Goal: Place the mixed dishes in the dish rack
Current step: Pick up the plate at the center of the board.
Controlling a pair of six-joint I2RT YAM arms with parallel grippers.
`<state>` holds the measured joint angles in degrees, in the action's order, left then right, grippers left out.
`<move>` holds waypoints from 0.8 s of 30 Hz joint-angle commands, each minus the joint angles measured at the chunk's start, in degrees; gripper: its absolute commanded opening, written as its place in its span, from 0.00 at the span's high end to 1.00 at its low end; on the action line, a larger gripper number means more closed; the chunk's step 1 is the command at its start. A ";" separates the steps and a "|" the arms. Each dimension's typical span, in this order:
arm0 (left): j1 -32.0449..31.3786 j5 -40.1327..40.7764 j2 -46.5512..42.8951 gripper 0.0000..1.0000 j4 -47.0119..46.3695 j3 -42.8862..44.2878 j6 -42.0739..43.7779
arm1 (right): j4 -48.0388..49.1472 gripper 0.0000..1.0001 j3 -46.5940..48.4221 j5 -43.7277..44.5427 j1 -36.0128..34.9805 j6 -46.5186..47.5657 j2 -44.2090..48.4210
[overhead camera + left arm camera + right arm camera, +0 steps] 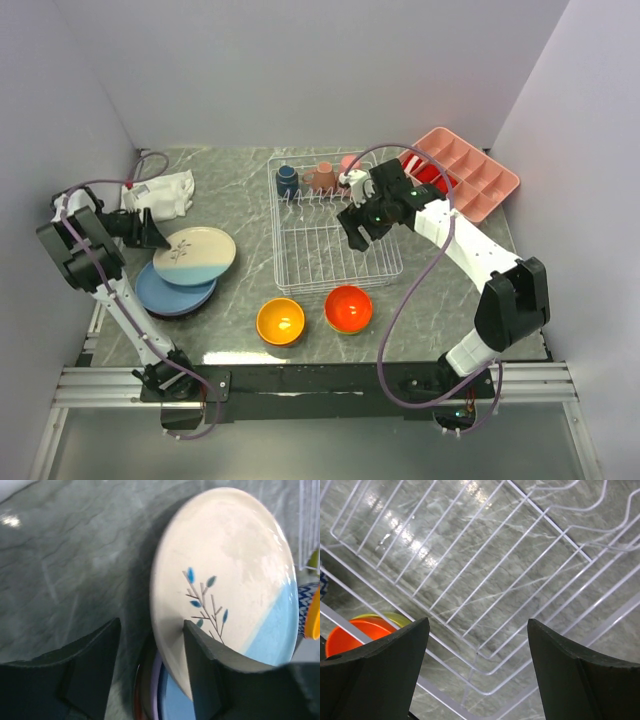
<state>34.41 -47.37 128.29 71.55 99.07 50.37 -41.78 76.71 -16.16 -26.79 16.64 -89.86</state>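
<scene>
The white wire dish rack (340, 290) holds a navy cup (287, 181) and pink cup (322, 177); right gripper (478, 630) gapes above, left gripper (152, 622) gapes astride the cream leaf-sprig plate (230, 570).

Dish rack's (330, 262) floor lies free beneath the right claw (477, 625); cups (322, 177) crowd its back.

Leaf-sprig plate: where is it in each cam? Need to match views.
Top: plate at left, stacked on the blue plate.
Left wrist: plate fills centre-right.
Right wrist: not in it.
Shared landmark: rack, wires at the left wrist's top-right edge, filling the right wrist view.
</scene>
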 commanded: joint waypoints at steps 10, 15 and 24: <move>-1.10 -10.01 2.93 0.76 6.94 0.34 7.55 | -1.20 0.13 1.25 3.51 3.32 3.22 -1.01; -1.19 -12.91 1.79 0.96 6.85 3.49 5.62 | -0.85 0.13 1.25 3.33 3.32 2.78 -0.58; -4.52 -13.89 -6.01 0.99 5.36 7.80 -0.61 | -0.06 0.13 1.08 2.80 3.23 2.43 0.21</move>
<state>31.81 -58.72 130.80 77.01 102.85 52.45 -43.22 76.86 -13.15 -23.73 19.14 -90.89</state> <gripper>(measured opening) 0.229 0.870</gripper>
